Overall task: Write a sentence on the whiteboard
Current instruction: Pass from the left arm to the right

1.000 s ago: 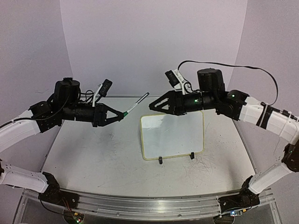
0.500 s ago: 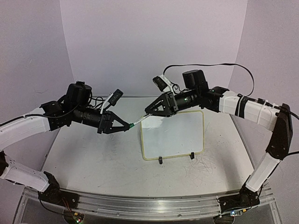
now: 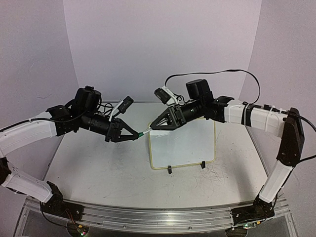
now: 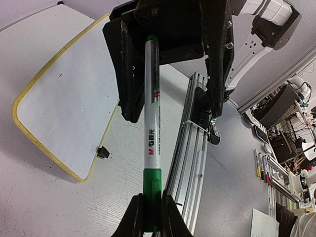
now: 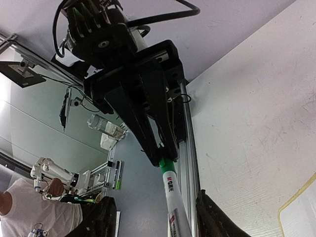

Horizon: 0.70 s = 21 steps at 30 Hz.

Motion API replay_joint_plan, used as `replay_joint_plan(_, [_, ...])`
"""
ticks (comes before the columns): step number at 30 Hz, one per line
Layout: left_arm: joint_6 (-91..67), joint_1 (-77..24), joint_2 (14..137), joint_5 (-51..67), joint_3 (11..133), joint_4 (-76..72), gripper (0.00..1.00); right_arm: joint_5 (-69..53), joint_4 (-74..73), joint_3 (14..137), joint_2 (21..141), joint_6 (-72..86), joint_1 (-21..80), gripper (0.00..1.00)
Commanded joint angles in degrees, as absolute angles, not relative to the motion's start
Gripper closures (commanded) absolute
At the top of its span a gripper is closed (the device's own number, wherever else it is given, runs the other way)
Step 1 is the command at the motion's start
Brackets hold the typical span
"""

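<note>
The whiteboard (image 3: 187, 143) stands blank on the table, right of centre, with a pale-yellow frame and two black clip feet; it also shows in the left wrist view (image 4: 64, 98). A white marker (image 3: 144, 130) with a green cap hangs in the air over the board's left edge. My left gripper (image 3: 134, 135) is shut on the green cap (image 4: 152, 192). My right gripper (image 3: 153, 127) faces it from the right. Its fingers (image 5: 210, 217) stand either side of the marker's white barrel (image 5: 174, 202) with gaps on both sides, so it is open.
An aluminium rail (image 3: 148, 215) runs along the table's near edge, where both arm bases are bolted. Purple walls close in the back and sides. The right arm's black cable (image 3: 217, 73) loops above it. The table top (image 3: 98, 163) is scuffed.
My right gripper has moved left to the marker and its jaws have narrowed around the barrel. My left arm has carried the marker a little right and lower, toward the board.
</note>
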<state>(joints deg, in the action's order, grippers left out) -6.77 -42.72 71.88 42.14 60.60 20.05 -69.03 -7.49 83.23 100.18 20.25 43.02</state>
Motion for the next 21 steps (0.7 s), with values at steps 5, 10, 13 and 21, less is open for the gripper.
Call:
replay_joint_plan(5, [-4.92,-42.89,72.66,42.87,63.78,19.26,1.00,-72.10,1.68,80.23,100.89,23.43,44.37,0.58])
replay_joint_plan(10, [-4.69,-42.89,72.87,43.26,63.59,19.23,1.00,-72.10,8.94,78.30,100.88,28.49,44.38,0.70])
replay_joint_plan(13, [-4.72,-42.89,73.20,43.49,63.43,19.24,1.00,-72.21,11.00,77.72,100.89,29.95,44.38,0.76])
replay_joint_plan(21, [-5.28,-42.90,72.82,43.55,63.21,19.25,1.00,-71.98,12.12,76.52,100.84,30.73,44.38,1.00])
